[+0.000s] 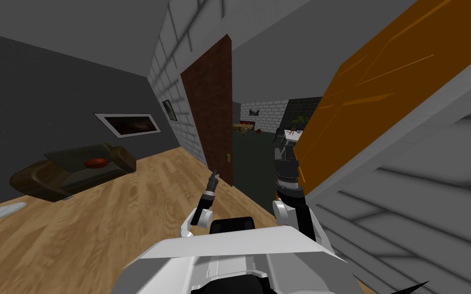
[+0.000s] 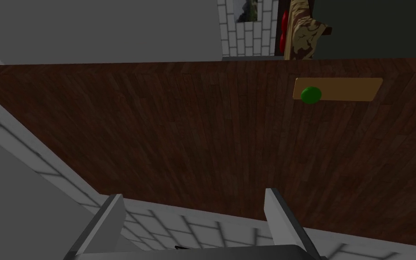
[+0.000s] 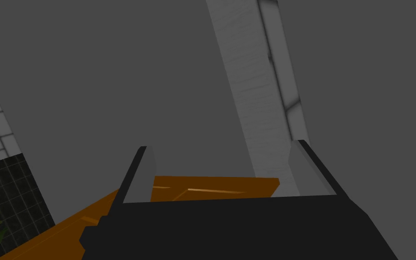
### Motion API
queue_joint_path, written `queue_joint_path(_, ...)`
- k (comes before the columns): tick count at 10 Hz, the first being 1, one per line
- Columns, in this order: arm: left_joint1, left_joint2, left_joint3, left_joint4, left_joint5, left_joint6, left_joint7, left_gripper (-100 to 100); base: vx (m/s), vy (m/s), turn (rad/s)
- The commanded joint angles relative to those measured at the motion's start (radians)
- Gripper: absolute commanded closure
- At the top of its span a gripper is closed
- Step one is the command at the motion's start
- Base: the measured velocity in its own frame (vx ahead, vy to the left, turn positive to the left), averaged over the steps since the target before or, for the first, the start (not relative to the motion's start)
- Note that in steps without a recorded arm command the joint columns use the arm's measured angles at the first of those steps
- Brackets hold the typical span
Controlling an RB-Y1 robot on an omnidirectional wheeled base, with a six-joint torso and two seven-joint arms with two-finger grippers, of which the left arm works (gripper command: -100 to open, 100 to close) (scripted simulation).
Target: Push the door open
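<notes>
Slipping off the leaf is the chief risk, as I judge it. The right gripper (image 1: 281, 142) is raised against the flat orange panelled door (image 1: 367, 102) on the right of the opening, its two thin grey fingers (image 3: 140, 174) standing apart. The right wrist view has the orange door's (image 3: 211, 189) top edge low between them. If the blades meet that edge instead of the face, they could straddle it or skid past, and the push would go into the grey frame.

The left gripper (image 1: 214, 176), its pincer also apart (image 2: 193, 194), points at the dark brown plank-wood door (image 1: 210, 107) on the left of the opening. It is near that door, but I cannot tell whether it touches. A forward move of the base could drive it into that leaf (image 2: 180, 131), or catch the round green knob (image 2: 311, 95) on its tan plate (image 2: 351, 89).

Both leaves stand ajar — which one the task means I cannot settle.

Underfoot is a light wood plank floor (image 1: 127, 204), which looks smooth and level. A dark brown sofa (image 1: 71, 171) with a red cushion (image 1: 96, 163) sits well apart on the left, under a white-framed picture (image 1: 128, 124). White brick walls (image 1: 170, 76) flank the doorway — darker flooring lies beyond.
</notes>
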Motion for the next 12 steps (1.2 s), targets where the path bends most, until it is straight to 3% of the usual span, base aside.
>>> queue_joint_path(1, -0.013, 0.0, -0.012, 0.029, 0.007, -0.002, 0.001, -100, 0.084, 0.08, -0.099)
queue_joint_path(4, -0.039, -0.001, -0.034, 0.087, 0.019, -0.008, 0.004, -100, 0.074, 0.06, -0.098)
queue_joint_path(6, -0.073, -0.003, -0.062, 0.161, 0.035, -0.015, 0.007, -100, 0.131, 0.099, -0.17)
queue_joint_path(12, -0.127, -0.008, -0.108, 0.281, 0.06, -0.027, 0.012, -100, 0.087, 0.088, -0.1)
